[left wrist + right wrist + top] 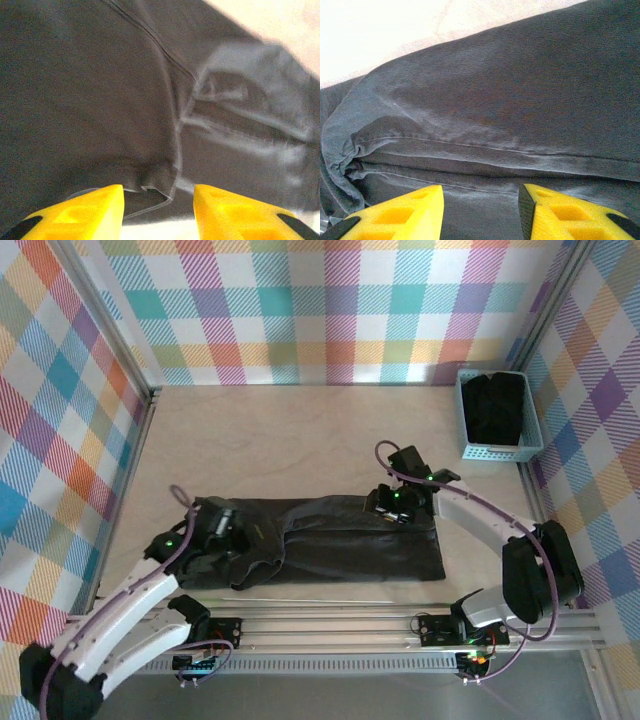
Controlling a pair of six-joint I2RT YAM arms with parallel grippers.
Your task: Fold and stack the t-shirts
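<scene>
Left fingers (90, 212) are spread apart with nothing pinched, and a folded corner of the t-shirt (340, 545) sits just ahead of the gap. The shirt's lying flat on the surface (300, 430) as a long strip, long axis running side to side from one set of fingers to the other. Right fingers (560, 212) are apart too, over the strip's far edge, with a seam running straight across in front of them. My guess is the next fold goes end over end, and the left arm's the one parked at an end. The blue basket (470, 445) holding more dark cloth sits well beyond the right fingers.
</scene>
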